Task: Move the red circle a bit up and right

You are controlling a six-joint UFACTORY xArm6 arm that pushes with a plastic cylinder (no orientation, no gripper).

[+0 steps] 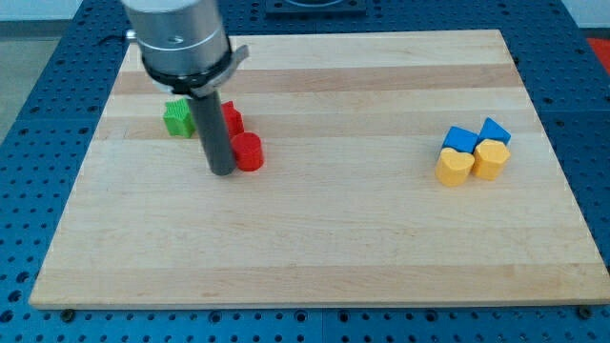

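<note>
The red circle is a short red cylinder on the wooden board, left of the middle. My tip stands against its left side, touching or nearly touching it. A second red block sits just above the circle, partly hidden behind the rod; its shape cannot be made out. A green block with ridged sides lies to the left of the rod.
At the view's right is a tight cluster: a blue block, a blue triangle-like block, a yellow heart-shaped block and a yellow block. The board's edges border a blue perforated table.
</note>
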